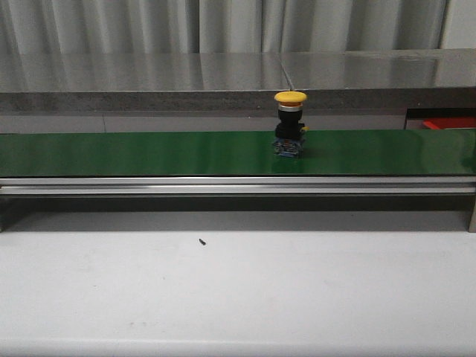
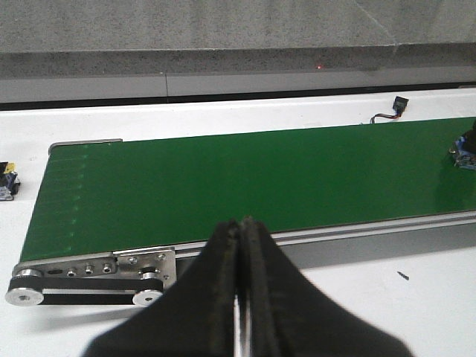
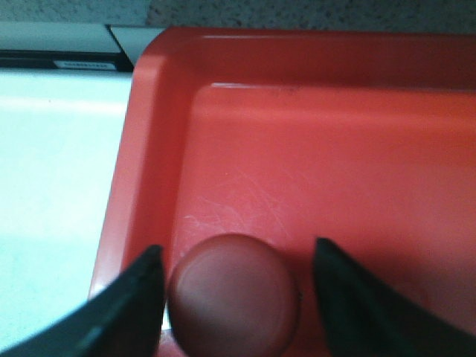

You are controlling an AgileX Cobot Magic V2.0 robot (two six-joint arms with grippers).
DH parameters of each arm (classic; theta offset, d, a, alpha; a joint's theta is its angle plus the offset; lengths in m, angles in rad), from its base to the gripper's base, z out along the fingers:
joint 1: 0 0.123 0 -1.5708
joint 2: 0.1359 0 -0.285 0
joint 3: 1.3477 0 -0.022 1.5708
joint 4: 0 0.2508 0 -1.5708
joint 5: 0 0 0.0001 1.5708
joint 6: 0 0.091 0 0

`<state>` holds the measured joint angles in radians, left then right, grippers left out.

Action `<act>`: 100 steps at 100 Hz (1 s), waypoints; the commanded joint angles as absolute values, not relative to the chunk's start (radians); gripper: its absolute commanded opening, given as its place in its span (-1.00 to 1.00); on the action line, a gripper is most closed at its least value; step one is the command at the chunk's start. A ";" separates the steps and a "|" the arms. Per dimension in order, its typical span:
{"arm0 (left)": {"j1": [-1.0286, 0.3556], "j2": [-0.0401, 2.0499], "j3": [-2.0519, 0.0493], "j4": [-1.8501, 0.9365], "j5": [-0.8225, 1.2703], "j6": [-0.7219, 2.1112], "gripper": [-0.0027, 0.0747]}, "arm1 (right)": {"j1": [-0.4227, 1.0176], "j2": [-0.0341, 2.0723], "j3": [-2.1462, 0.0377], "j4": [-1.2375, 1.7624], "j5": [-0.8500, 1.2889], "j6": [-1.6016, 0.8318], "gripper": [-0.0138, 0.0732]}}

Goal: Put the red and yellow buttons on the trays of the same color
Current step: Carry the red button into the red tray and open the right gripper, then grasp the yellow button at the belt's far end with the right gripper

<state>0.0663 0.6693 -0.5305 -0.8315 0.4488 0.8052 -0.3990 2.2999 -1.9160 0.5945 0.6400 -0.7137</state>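
Observation:
A yellow button [image 1: 290, 121] stands upright on the green conveyor belt [image 1: 149, 152], right of centre; only its blue base [image 2: 465, 151] shows at the edge of the left wrist view. A red button [image 3: 234, 295] sits inside the red tray [image 3: 335, 163] near its corner. My right gripper [image 3: 237, 247] is open around it, one finger close against its cap and the other apart. My left gripper [image 2: 242, 223] is shut on nothing, hovering before the belt's near rail. A sliver of the red tray [image 1: 450, 123] shows at the far right. No yellow tray is in view.
The belt's roller end and metal bracket [image 2: 93, 271] lie to the left of the left gripper. A small dark part [image 2: 7, 182] sits on the white table beyond the belt's end. A cable connector [image 2: 398, 106] lies behind the belt. A tiny dark speck [image 1: 201, 241] marks the table.

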 commanded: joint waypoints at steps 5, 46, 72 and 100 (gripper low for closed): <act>0.057 0.666 -0.558 -0.866 0.397 0.804 -0.98 | -0.405 2.169 -1.948 0.619 0.613 -0.715 0.66; 0.057 0.666 -0.558 -0.866 0.382 0.804 -0.98 | -0.405 1.954 -1.947 0.613 0.883 -0.720 0.54; 0.057 0.666 -0.558 -0.866 0.382 0.804 -0.98 | -0.405 1.869 -1.894 0.608 1.118 -0.720 0.46; 0.057 0.666 -0.558 -0.866 0.382 0.804 -0.98 | -0.387 1.682 -1.580 0.608 1.030 -0.792 0.46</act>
<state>0.0663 0.6693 -0.5305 -0.8315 0.4315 0.8052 -0.3947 1.7871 -1.6379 0.5789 1.0971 -0.7479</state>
